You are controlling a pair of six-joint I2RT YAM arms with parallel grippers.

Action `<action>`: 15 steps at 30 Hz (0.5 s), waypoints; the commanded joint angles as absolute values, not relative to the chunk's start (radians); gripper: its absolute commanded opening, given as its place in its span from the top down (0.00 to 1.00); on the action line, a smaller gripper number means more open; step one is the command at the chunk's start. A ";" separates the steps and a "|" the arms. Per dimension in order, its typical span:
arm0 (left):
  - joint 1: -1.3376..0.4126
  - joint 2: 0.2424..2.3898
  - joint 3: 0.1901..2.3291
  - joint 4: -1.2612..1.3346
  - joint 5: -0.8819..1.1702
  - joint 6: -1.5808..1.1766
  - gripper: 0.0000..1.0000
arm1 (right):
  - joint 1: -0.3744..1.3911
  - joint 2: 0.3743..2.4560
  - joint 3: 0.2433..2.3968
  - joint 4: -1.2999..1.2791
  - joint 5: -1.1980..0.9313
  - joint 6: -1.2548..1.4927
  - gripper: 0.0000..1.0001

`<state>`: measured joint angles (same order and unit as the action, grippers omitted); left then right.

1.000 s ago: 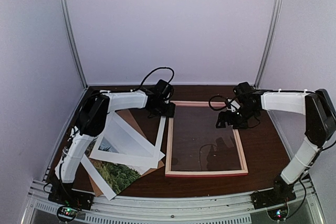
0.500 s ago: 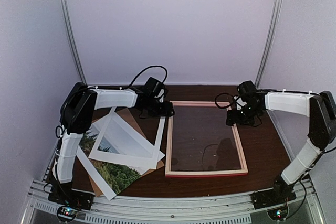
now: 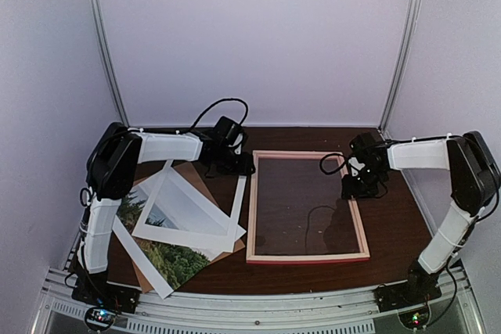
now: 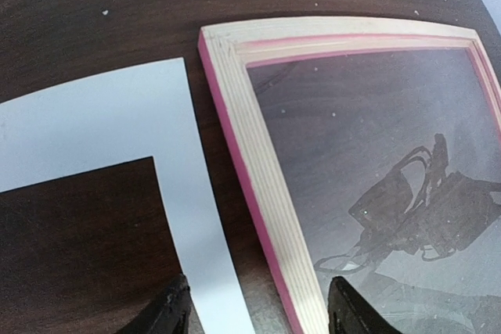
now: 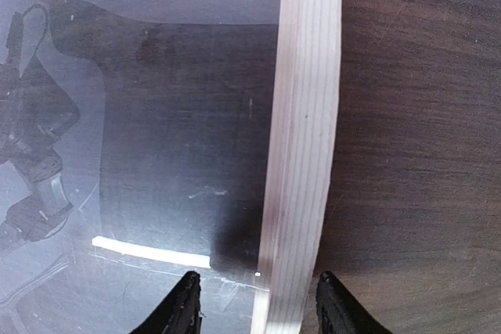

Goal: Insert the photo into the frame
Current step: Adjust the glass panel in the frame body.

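Frame (image 3: 307, 257) rails straddled: left hand (image 4: 258, 312), right hand (image 5: 257, 303).

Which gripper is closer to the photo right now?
Left. The left gripper is at the far left corner of the frame, beside the pile where the photo lies under the white mat. The right gripper straddles the frame's right rail, farther off.

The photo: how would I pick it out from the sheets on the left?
On the dark table, look left of the pink frame to the overlapping sheets. The photo pokes out toward the near edge from under the white mat; it alone shows green trees, unlike the plain brown board.
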<state>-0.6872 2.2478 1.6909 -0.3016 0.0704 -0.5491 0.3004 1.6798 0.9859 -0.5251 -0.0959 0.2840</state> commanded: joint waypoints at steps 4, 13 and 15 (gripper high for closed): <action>-0.690 2.198 1.660 -0.298 0.076 -0.526 0.39 | 0.290 1.689 0.962 -0.503 -0.104 0.274 0.57; -0.736 2.181 1.625 -0.359 0.112 -0.525 0.40 | 0.290 1.657 0.932 -0.517 -0.109 0.275 0.67; -0.756 2.169 1.610 -0.372 0.127 -0.526 0.41 | 0.290 1.649 0.924 -0.517 -0.117 0.278 0.69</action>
